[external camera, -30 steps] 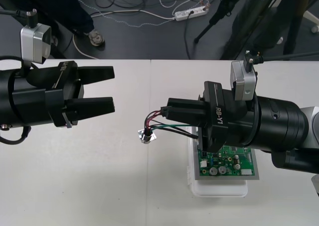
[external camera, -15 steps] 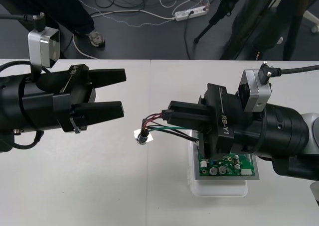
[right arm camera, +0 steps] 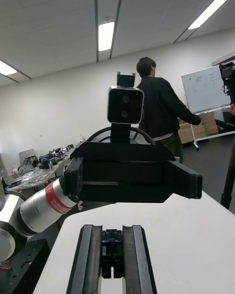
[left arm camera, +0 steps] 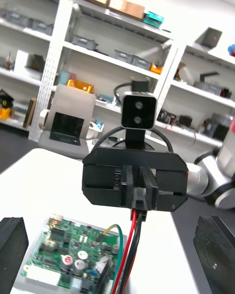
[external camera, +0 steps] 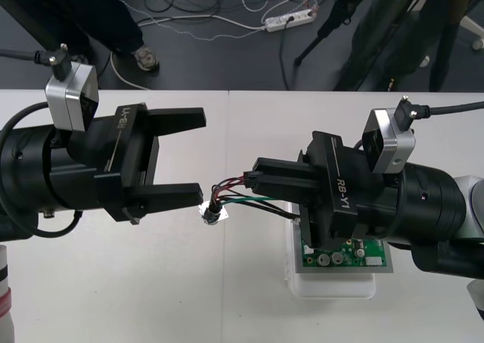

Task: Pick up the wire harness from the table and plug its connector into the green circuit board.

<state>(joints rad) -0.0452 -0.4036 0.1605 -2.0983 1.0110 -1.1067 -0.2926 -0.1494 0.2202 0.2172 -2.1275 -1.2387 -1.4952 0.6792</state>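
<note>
The harness (external camera: 233, 195) hangs between the two arms above the counter (external camera: 113, 282). Its black plug (external camera: 250, 178) is pinched in the right gripper (external camera: 259, 175), whose fingers are clamped on it. Red, black and green wires (external camera: 231, 184) droop to the metal socket (external camera: 214, 211), which dangles well above the counter, right beside the lower finger of the left gripper (external camera: 200, 154). The board (external camera: 344, 257) lies under the right gripper, not yet plugged.

The risk from here looks like a fumbled handover. If the left fingers, set wide apart, close on the slack wires rather than the socket, the plug could be tugged askew or pulled free. Both arms reach in level from their own sides, fingertips facing each other, near but apart.
</note>
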